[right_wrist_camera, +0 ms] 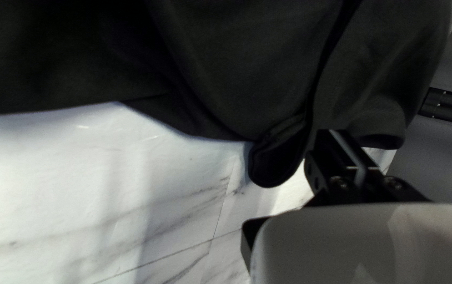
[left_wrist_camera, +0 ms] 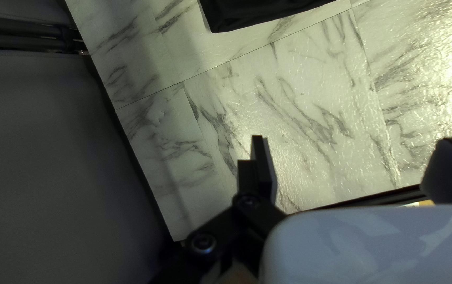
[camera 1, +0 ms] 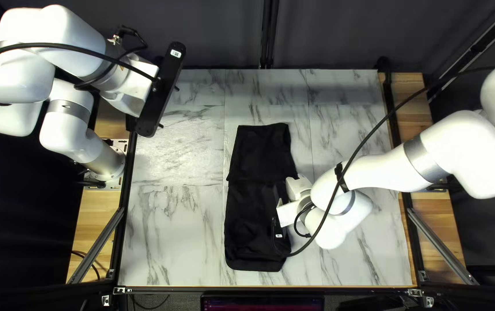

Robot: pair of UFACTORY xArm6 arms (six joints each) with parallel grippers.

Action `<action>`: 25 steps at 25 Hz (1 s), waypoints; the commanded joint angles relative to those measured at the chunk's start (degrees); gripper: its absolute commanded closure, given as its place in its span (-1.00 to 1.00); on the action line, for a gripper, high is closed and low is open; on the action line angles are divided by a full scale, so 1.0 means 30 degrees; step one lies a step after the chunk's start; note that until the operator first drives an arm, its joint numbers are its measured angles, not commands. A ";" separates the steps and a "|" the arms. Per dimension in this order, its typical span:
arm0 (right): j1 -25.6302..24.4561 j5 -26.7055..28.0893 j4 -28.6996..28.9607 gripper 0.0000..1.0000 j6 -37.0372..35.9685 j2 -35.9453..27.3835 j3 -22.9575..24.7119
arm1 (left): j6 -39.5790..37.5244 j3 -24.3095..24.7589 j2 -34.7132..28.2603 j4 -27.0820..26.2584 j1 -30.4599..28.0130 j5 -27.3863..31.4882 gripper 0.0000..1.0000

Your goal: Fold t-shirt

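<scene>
At the middle of the surface point(camera 1: 172, 230) lies the black t-shirt point(camera 1: 253, 224), a narrow strip whose long axis runs between the far and near edges. My right arm point(camera 1: 386, 170) is the nearer, reaching across the strip's right-hand long side. Its right tool point(right_wrist_camera: 336, 131) has its 2 fingers together, and they look clamped on the cloth along that side (the tips are partly lost against the black fabric). My left tool point(left_wrist_camera: 353, 143) is spread, its 2 fingers wide apart, raised over the far left part, with the t-shirt ahead of it and well apart. I judge the coming move turns on that long side: the right tool should draw the cloth inward, across the long axis, without dragging the whole strip askew.
</scene>
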 commanded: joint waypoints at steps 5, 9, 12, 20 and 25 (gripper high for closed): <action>-0.0231 -0.1557 -0.1673 -0.81 0.1948 -0.1759 0.1886 | 0.0000 0.0000 0.0000 0.0000 0.0000 0.0000 -1.00; -0.0329 -0.2515 -0.1861 -1.00 0.2640 -0.1598 0.1931 | 0.0000 0.0000 0.0000 0.0000 0.0000 0.0000 -1.00; -0.0452 -0.3017 -0.1737 -1.00 0.2883 -0.1540 0.2063 | 0.0000 0.0000 0.0000 0.0000 0.0000 0.0000 -1.00; -0.0739 -0.3644 -0.1876 -1.00 0.3709 -0.0861 0.2021 | 0.0000 0.0000 0.0000 0.0000 0.0000 0.0000 -1.00; -0.0920 -0.3607 -0.2090 -0.58 0.4101 -0.0549 0.1784 | 0.0000 0.0000 0.0000 0.0000 0.0000 0.0000 -1.00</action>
